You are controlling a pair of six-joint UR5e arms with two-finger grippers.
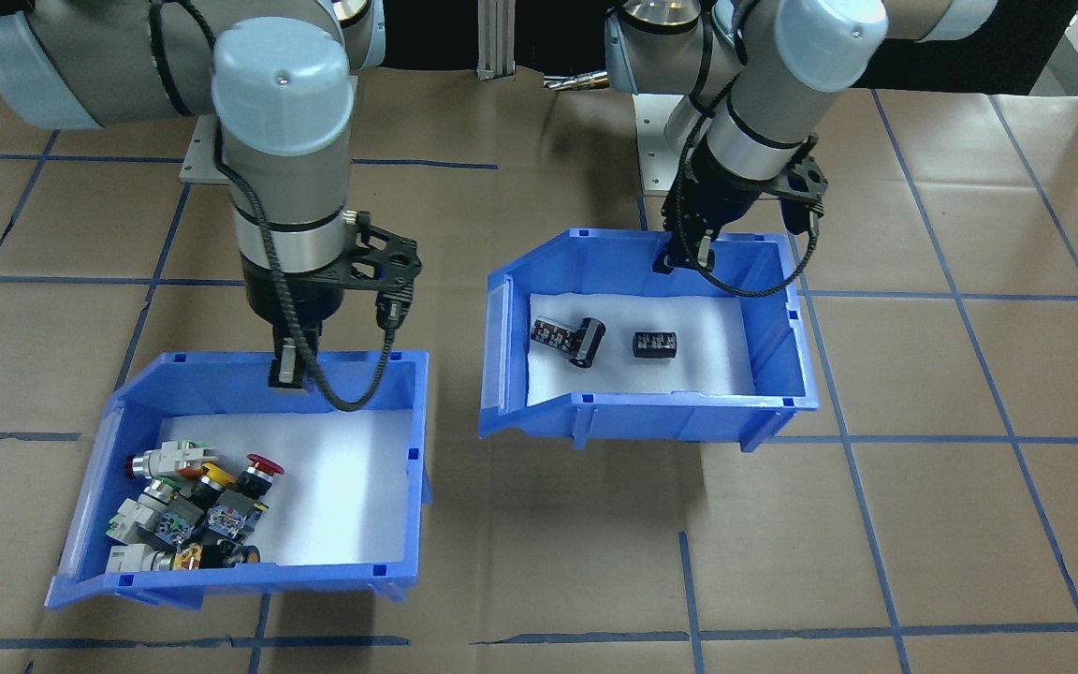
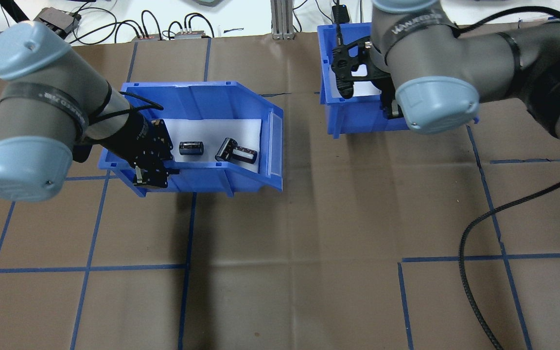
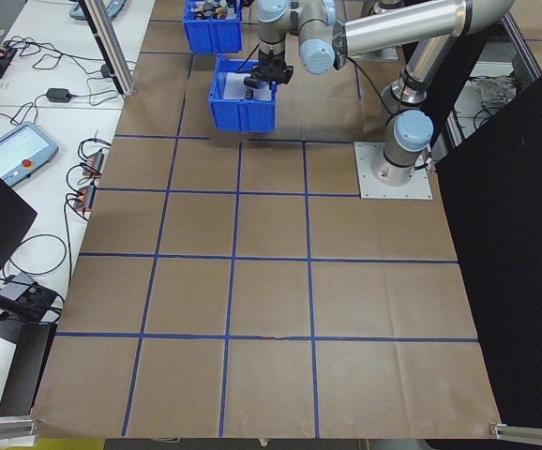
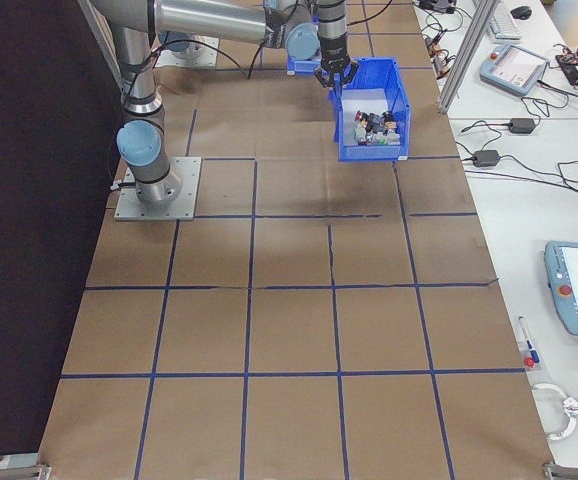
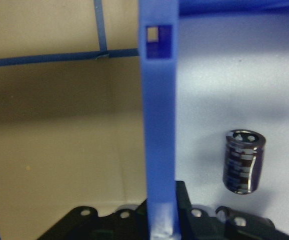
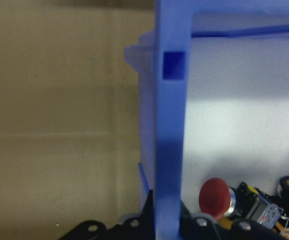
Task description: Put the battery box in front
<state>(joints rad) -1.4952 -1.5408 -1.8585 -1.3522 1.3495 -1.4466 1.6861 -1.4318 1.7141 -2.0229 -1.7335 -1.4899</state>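
1. The left jaws (image 1: 686,255) sat clamped on the back wall of the battery box (image 1: 595,426), one finger inside and one outside; the wrist view showed that blue wall running straight down between them.
2. The right jaws (image 1: 287,373) were pinched the same way on the rear wall of the switch bin (image 1: 389,571), which sat farther from the robot.
3. The battery box was on the robot's left side of the worktop (image 2: 280,272), nearer the robot than the switch bin. From the front camera it looked slightly tilted, but I couldn't tell whether it was actually lifted.
4. Risk, as I see it: a grip on one thin wall lets the box swing or slip if it's moved fast. A tilt would send the batteries (image 1: 655,344) rolling on the foam (image 1: 707,360), maybe out over the low open front.
5. Looks-wise: blue plastic bin, white foam liner, three dark stubby cylinders lying on their sides, two touching and one apart.
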